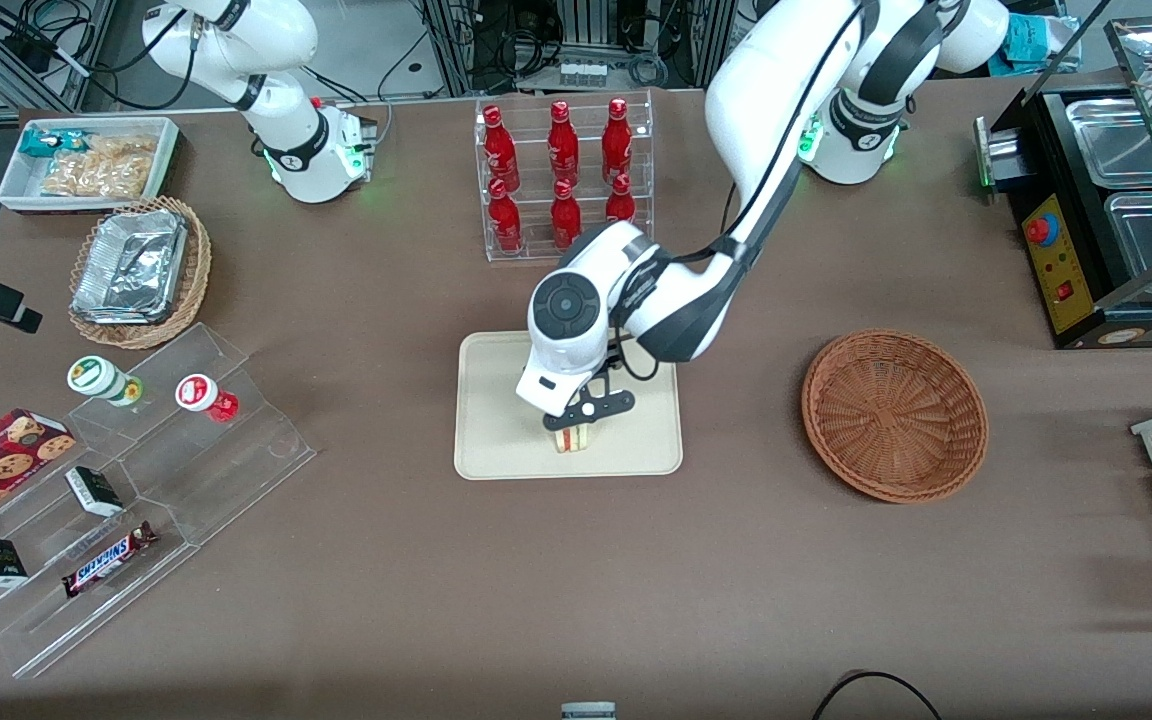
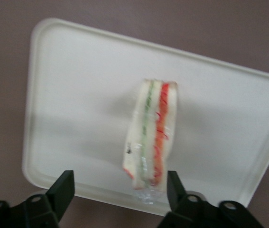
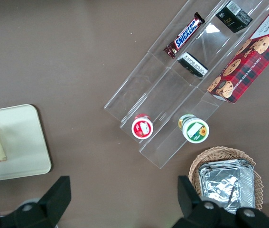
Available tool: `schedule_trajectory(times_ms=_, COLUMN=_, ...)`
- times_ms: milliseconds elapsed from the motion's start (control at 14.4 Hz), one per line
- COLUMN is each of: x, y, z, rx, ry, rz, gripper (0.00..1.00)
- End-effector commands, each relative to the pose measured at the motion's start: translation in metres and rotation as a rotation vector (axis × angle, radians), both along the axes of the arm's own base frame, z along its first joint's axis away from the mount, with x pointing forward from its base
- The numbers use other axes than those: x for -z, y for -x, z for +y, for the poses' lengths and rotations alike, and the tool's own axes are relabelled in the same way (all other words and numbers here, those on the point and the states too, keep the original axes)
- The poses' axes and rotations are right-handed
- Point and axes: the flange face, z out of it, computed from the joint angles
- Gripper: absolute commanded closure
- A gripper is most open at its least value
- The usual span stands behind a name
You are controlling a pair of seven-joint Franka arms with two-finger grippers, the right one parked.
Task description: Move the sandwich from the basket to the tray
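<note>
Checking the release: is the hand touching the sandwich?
Apart. The left wrist view shows the hand open, with tray visible between the left finger and the sandwich.

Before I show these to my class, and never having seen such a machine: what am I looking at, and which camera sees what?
Two white robot arms stand at a brown table. One picture looks down from the front; the other two come from cameras on the arms' wrists. The working arm's black two-finger gripper hangs over the flat cream-beige rectangular tray, fingers open. Between them the small triangular clear-wrapped sandwich lies on the tray, not held. The round reddish-brown wicker basket sits empty beside the tray, toward the working arm's end. Red bottles stand in a clear rack farther from the front camera.
</note>
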Motion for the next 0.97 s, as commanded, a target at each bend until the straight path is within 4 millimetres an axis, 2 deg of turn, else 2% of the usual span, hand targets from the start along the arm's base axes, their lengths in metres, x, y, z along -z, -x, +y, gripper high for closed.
schedule_trajectory(times_ms=0, x=-0.032, y=-0.005, z=0.025, rx=-0.074, ry=-0.082, rz=-0.019, gripper=0.0)
schedule_trajectory(times_ms=69, x=-0.046, y=-0.013, z=0.04, rx=-0.095, ry=-0.077, rz=-0.024, gripper=0.0)
schedule_trajectory(times_ms=139, x=-0.053, y=-0.021, z=0.065, rx=-0.124, ry=-0.087, rz=-0.015, gripper=0.0)
schedule_trajectory(times_ms=277, x=-0.067, y=-0.018, z=0.106, rx=-0.074, ry=-0.078, rz=0.011, gripper=0.0)
schedule_trajectory(times_ms=416, x=-0.08, y=-0.027, z=0.159, rx=-0.039, ry=-0.066, rz=0.031, gripper=0.0)
schedule_trajectory(times_ms=554, x=-0.09, y=-0.027, z=0.202, rx=-0.005, ry=-0.043, rz=0.057, gripper=0.0)
schedule_trajectory(times_ms=693, x=-0.105, y=-0.026, z=0.253, rx=0.031, ry=-0.022, rz=0.069, gripper=0.0)
schedule_trajectory(times_ms=901, x=-0.142, y=-0.012, z=0.322, rx=0.106, ry=0.006, rz=0.088, gripper=0.0)
